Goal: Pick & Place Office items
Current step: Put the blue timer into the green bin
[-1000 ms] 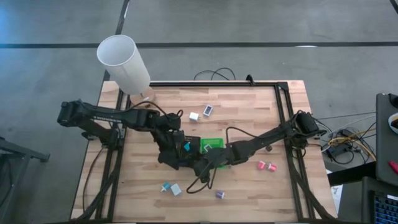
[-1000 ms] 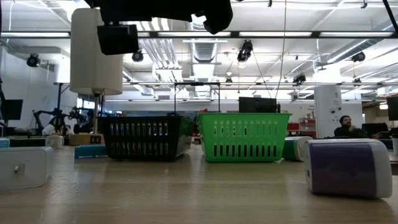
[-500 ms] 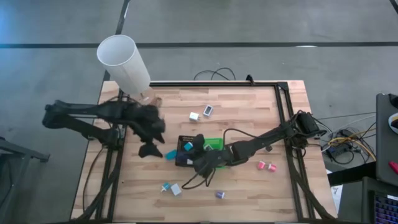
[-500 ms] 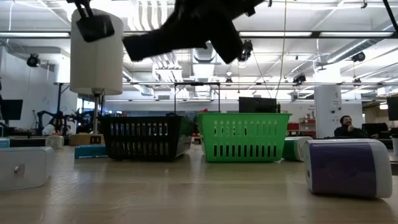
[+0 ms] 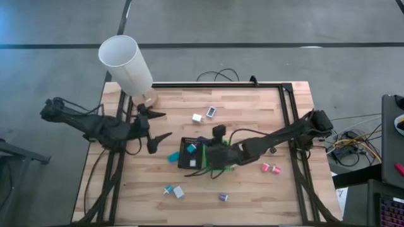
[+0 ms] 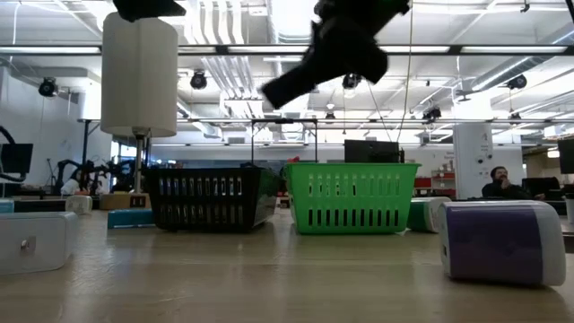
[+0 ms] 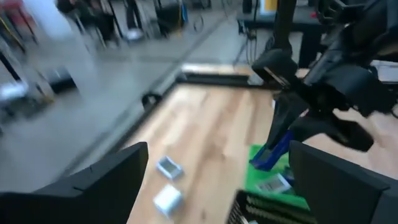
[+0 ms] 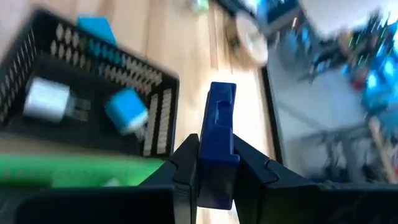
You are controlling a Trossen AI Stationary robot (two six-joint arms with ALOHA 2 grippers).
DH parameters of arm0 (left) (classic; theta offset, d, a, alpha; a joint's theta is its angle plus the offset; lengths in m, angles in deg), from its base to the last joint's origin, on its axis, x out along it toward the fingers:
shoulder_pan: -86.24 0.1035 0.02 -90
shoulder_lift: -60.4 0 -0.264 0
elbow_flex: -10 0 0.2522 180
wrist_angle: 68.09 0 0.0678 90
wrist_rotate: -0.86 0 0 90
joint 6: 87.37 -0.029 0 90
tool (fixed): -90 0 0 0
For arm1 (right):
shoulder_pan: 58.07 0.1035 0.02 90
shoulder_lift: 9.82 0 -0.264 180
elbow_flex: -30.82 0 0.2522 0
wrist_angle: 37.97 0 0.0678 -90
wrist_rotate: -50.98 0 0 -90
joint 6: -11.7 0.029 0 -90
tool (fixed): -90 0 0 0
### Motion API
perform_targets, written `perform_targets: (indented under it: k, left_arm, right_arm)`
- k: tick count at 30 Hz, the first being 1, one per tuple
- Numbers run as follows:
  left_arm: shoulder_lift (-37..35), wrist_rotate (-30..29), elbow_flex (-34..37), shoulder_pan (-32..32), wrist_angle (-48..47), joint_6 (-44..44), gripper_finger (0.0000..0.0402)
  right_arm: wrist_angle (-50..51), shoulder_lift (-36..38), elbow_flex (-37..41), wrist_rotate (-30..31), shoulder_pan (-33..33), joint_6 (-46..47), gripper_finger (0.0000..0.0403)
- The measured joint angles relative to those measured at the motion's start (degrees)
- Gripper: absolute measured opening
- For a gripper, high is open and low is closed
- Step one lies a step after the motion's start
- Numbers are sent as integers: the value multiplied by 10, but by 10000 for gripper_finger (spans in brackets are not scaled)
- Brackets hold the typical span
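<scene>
The left gripper [image 5: 153, 129] has swung away from the trays over the last second and now hangs at centre-left of the high view, near the lamp [image 5: 125, 64], with its jaws spread wide and nothing between them. A second ago it was over the black tray [image 5: 188, 153]; now a teal item [image 5: 191, 149] and a white one [image 8: 47, 100] lie inside that tray, so I judge its drop finished and that arm free for another pick.

The right gripper [image 5: 214, 146] has come down slightly and sits at the frame's centre, over the seam where the black tray meets the green tray [image 5: 221, 165]. Its fingers [image 8: 186, 163] are clamped on a dark blue block [image 8: 217, 147], standing upright between them, so that item is carried in the air above the trays, not yet placed.

Loose items remain on the table [image 5: 252, 113]: a teal piece [image 5: 173, 156] just left of the black tray, two white ones [image 5: 204, 115] above the trays, a teal and grey pair [image 5: 173, 190] at lower left, a purple one [image 5: 223, 197] at bottom centre, and a pink pair [image 5: 270, 168] to the right. The sort looks roughly half done; the next release belongs to the right arm.
</scene>
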Motion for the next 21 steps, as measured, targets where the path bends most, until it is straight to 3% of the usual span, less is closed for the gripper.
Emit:
perform_targets:
  k: [4, 8, 15, 21]
  left_arm:
    - [3, -33, 54, -8, 140, -83, 389]
    - [2, -35, 85, -7, 238, -160, 390]
    - [-16, -38, 85, -7, 249, -182, 390]
    - [-31, -38, 85, -7, 245, -187, 390]
  right_arm:
    - [79, 34, 0, -14, 2, 133, 53]
    - [122, 56, 0, -73, 3, 263, 53]
    - [128, 60, -5, -223, 4, 408, 53]
    - [150, 57, -9, -304, 4, 480, 53]
